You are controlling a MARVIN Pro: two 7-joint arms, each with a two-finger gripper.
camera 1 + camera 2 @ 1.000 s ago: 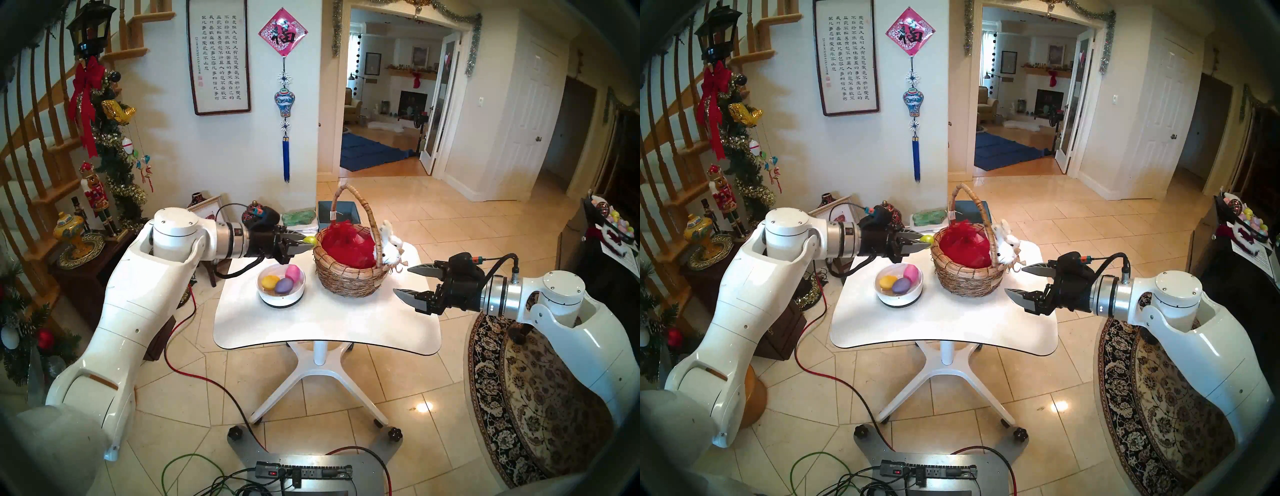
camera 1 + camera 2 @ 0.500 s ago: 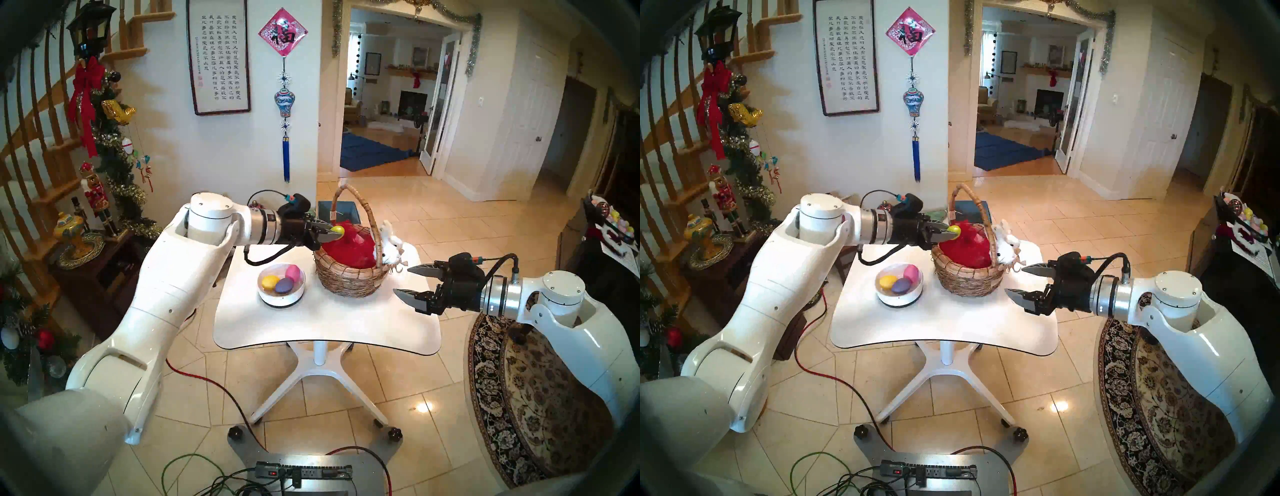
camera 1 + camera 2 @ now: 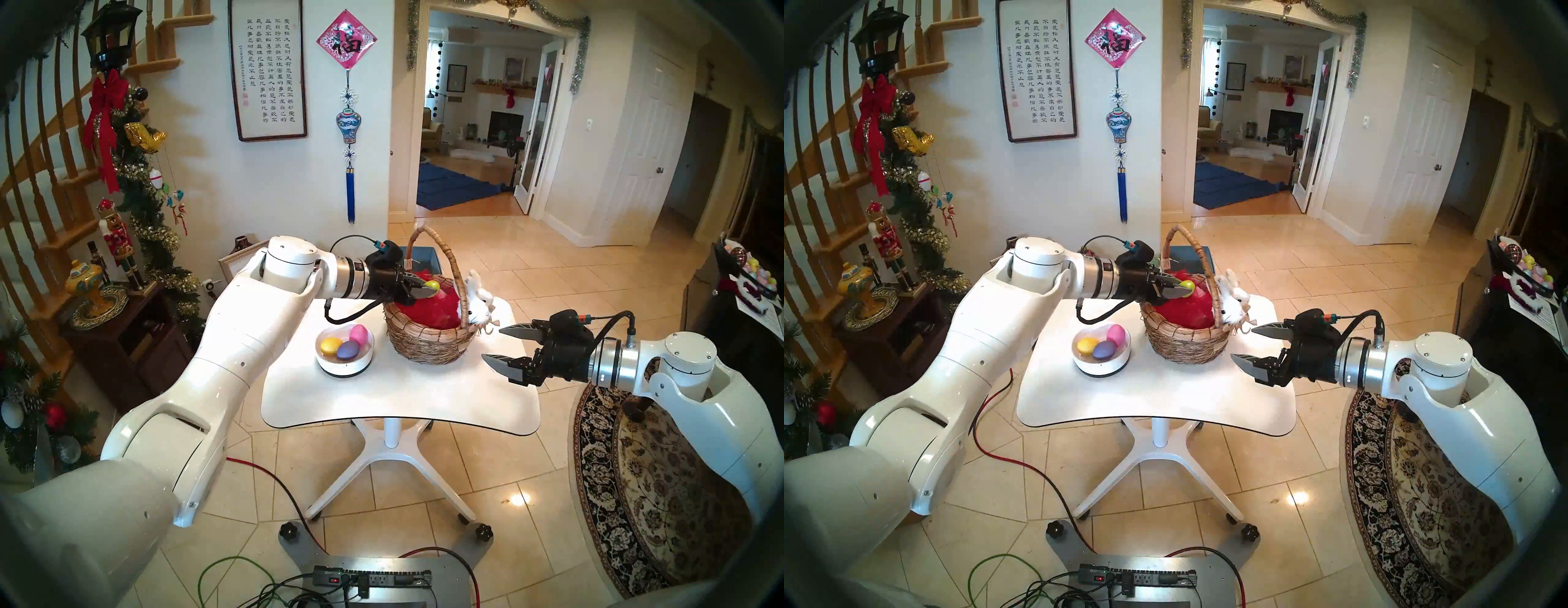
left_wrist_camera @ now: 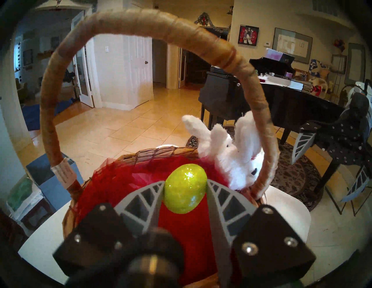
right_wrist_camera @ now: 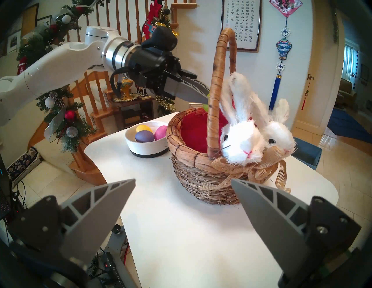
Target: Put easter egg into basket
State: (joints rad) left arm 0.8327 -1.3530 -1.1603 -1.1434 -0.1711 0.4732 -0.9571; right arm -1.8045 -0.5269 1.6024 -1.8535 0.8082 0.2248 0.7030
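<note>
Egg over basket: the left end effector (image 4: 185, 188) pinches a glittery green Easter egg (image 4: 185, 188), long axis upright, directly above the wicker basket (image 3: 428, 339) and its red mesh lining (image 4: 181, 231); the right end effector (image 3: 502, 346) hangs open beside it, empty.

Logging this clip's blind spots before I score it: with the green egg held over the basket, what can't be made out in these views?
- Green egg: in the right wrist view the basket handle hides nearly all of it.
- Basket floor: hidden in every view by the red mesh lining and the left gripper.
- White bowl: whether anything lies under its three eggs cannot be told in either head view.
- Right gripper: nothing hidden; open and empty.
</note>
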